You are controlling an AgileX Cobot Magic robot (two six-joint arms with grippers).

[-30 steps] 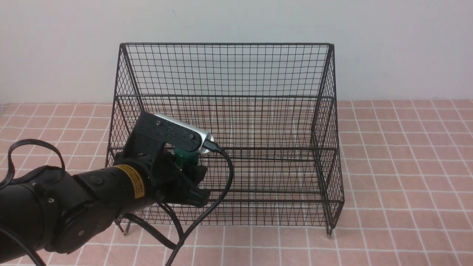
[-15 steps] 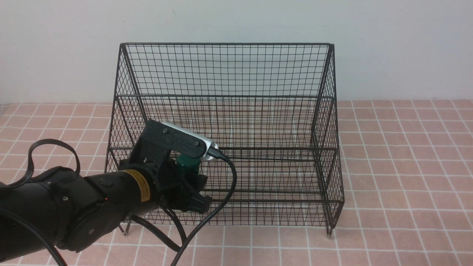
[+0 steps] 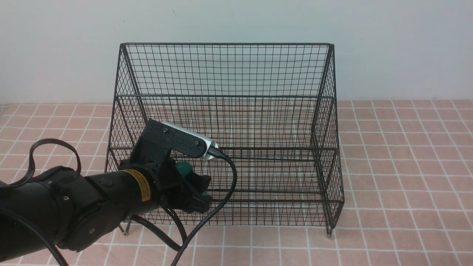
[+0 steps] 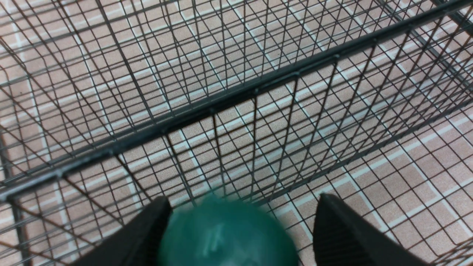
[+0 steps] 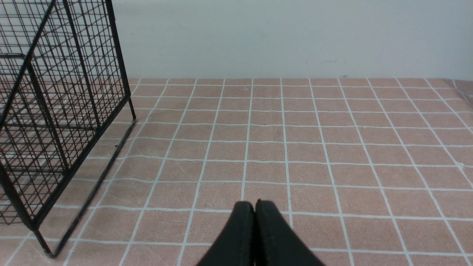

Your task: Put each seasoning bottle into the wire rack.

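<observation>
Front view: only the green cap of the seasoning bottle (image 3: 183, 169) shows, at the front left of the wire rack (image 3: 229, 70); my left arm hides the tier.
Left wrist view: blurred cap between my spread left jaws, one finger (image 4: 144, 236) touching it, the other finger (image 4: 347, 236) clear.
Right wrist view: right jaws pressed together above bare table (image 5: 332, 147).
Writing: yellow sticker (image 3: 137, 184) on my arm, unreadable.
Axis: cap end up; tilt unclear.

Pink tiled surface (image 3: 406, 166) with white grout, pale wall (image 3: 55, 48) behind
</observation>
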